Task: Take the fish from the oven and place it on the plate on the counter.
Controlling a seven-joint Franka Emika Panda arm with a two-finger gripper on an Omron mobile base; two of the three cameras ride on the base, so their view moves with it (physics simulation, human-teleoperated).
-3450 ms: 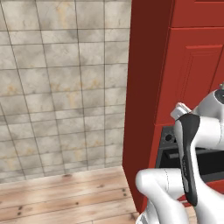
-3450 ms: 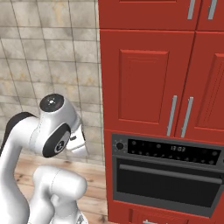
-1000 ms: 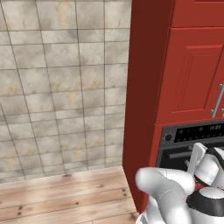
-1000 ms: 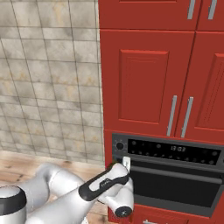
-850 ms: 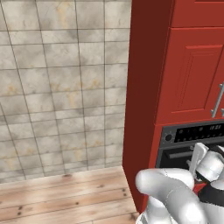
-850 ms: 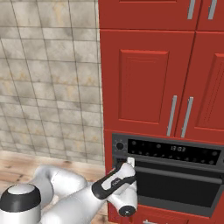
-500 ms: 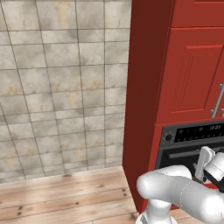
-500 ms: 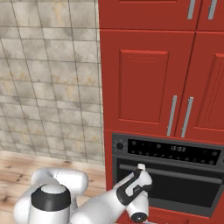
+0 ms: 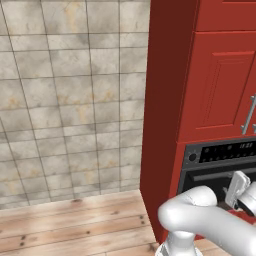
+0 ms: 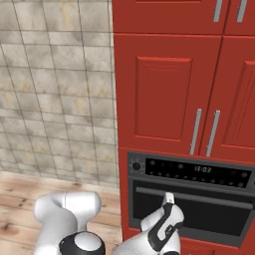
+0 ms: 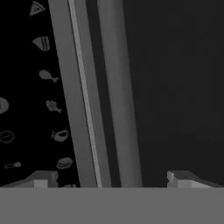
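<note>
The black oven [image 10: 191, 198] sits in red cabinetry with its door shut, so the fish is hidden. The plate and the counter are out of view. My gripper [image 10: 169, 198] is right at the oven door's grey handle bar [image 10: 199, 196], near the bar's left end. In the left base view the gripper [image 9: 236, 186] hangs just below the control panel [image 9: 222, 152]. Seen from the hand, the handle bar [image 11: 116, 87] runs up between the two spread fingertips [image 11: 41, 178], with the panel's food icons [image 11: 52, 106] to one side. The gripper [image 11: 111, 179] is open and holds nothing.
Red cabinet doors with silver handles [image 10: 205, 133] rise above the oven. A tall red side panel [image 9: 162, 120] borders the oven on the left. Beyond it are a beige tiled wall [image 9: 70, 100] and a wooden floor [image 9: 75, 220].
The arm has swung down from its raised pose and stretched forward. The hand moved right along the oven front up to the door handle. The jaws stayed open.
</note>
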